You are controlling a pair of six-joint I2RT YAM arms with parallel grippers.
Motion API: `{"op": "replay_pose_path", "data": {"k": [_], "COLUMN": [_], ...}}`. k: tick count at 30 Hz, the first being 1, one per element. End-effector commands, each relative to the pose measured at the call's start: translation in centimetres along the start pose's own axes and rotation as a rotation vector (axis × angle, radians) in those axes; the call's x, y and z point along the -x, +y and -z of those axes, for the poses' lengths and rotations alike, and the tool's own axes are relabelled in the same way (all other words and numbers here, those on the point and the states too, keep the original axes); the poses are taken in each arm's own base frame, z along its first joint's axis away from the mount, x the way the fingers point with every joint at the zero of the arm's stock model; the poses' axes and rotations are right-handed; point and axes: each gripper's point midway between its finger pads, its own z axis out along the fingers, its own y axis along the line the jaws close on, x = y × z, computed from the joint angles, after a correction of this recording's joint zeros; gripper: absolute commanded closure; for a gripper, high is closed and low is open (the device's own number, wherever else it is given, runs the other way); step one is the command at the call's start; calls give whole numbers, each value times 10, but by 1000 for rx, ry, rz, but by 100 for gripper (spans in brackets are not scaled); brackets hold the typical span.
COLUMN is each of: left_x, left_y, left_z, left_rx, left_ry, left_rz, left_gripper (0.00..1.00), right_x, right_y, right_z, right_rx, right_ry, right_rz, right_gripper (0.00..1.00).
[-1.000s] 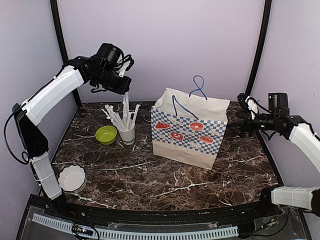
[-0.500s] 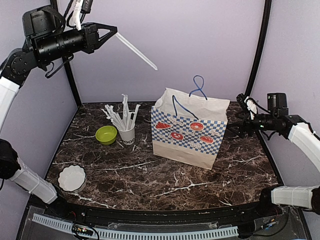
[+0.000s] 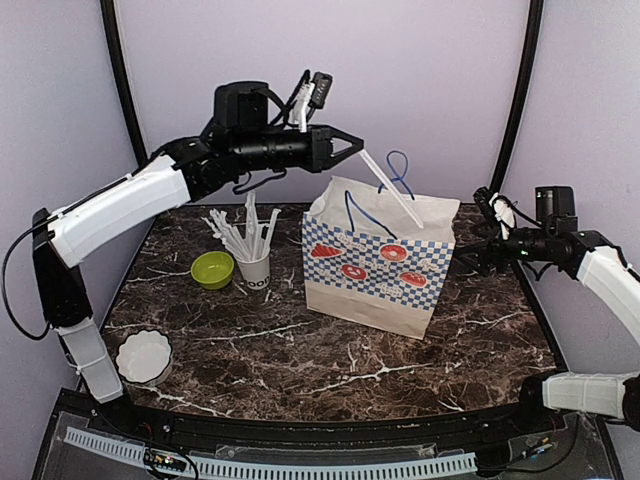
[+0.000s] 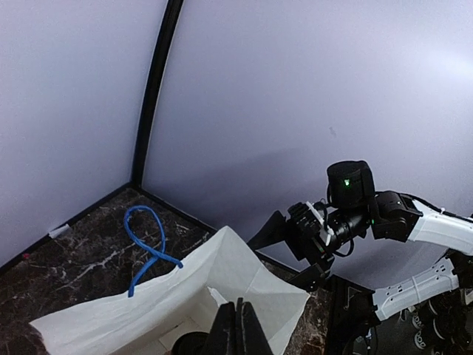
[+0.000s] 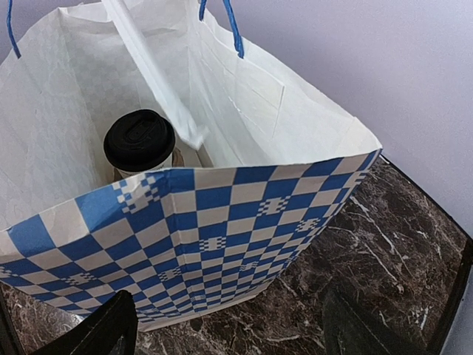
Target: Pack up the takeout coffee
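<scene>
One coffee cup [image 5: 139, 142], its round black lid up, stands upright inside the paper bag [image 5: 222, 214], close to the checkered wall. Only the right wrist camera looks down on it. From the overhead camera the bag's walls hide everything inside, and the left wrist view shows no more than a dark round shape low in the bag's mouth, too cut off to tell what it is.

A white straw [image 3: 392, 190] slants down into the open bag. In the right wrist view its lower end lies beside the cup's lid, though I cannot tell whether they touch. The left hand [image 3: 352, 147] pinches the straw's upper end above the bag's far left corner, its fingers pressed together on it. The left wrist view shows those fingers meeting in one dark point.

The right hand [image 4: 292, 255] hangs just beside the bag's right edge with its fingers spread wide and nothing between them. The left wrist camera shows this hand from the front, an angle the other views do not give.

The bag's blue handle [image 4: 148, 244] loops over its rim. Only the overhead camera shows the rest of the dark marble desk [image 3: 320, 360]. To the left of the bag are a white cup of straws [image 3: 254, 268], a green bowl [image 3: 212, 269] and, near the front corner, a white dish [image 3: 143, 357].
</scene>
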Motion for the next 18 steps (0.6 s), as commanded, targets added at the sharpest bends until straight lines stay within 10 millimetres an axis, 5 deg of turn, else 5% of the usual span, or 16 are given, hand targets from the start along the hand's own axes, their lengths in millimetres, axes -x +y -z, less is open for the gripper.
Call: {"op": "replay_pose_path", "data": {"k": [1, 7, 10, 18], "left_x": [-4, -41, -50, -2], "left_y": [-26, -13, -3, 6], "left_z": [-29, -64, -67, -18], "left_rx": [-139, -134, -77, 134], "left_ry": [-45, 37, 79, 47], "left_rz": [48, 92, 84, -129], "left_gripper": [100, 95, 66, 47], "right_x": [5, 5, 5, 4], "right_y": [-3, -1, 0, 0], "right_z": [4, 5, 5, 4], "right_rx": [-25, -21, -19, -16], "right_ry": [-29, -32, -33, -32], "right_rz": [31, 34, 36, 38], "right_gripper": [13, 13, 13, 13]}}
